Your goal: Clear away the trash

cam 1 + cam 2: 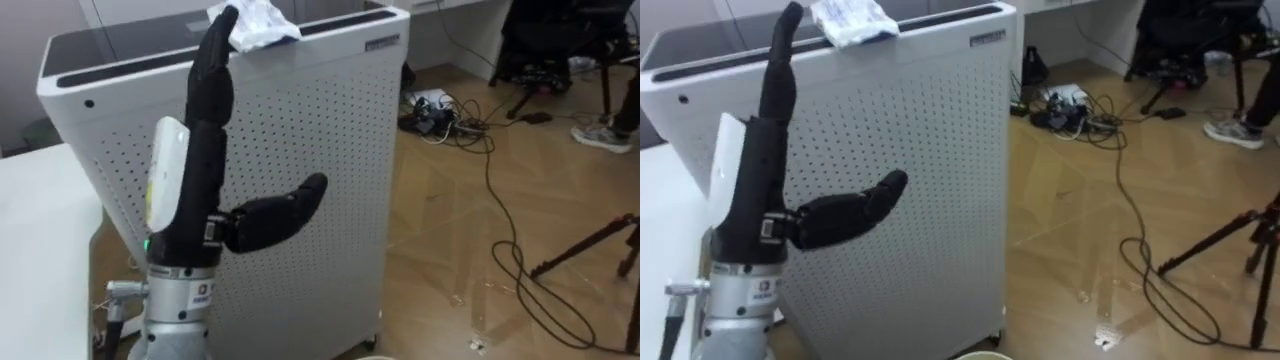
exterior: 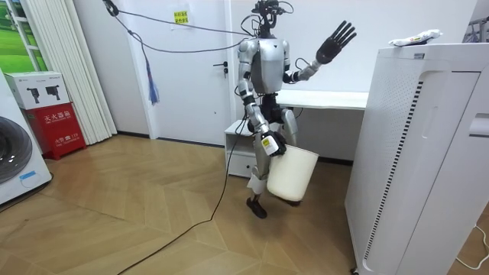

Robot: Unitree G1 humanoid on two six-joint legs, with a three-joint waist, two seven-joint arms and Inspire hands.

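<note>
Both head eyes look down at the white perforated cabinet [image 1: 300, 150] from close; the room camera, farther back, shares it.

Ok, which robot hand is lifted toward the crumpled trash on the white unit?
The left robot hand, raised with straight fingers, short of the crumpled trash atop the perforated white unit. The right robot hand is low, at the white bucket.

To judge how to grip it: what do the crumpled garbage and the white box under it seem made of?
Garbage: probably thin paper or plastic film, white, matte; its many creases suggest so. Box: painted sheet metal or hard plastic, I cannot tell which; matte white, with rows of small punched holes.
</note>
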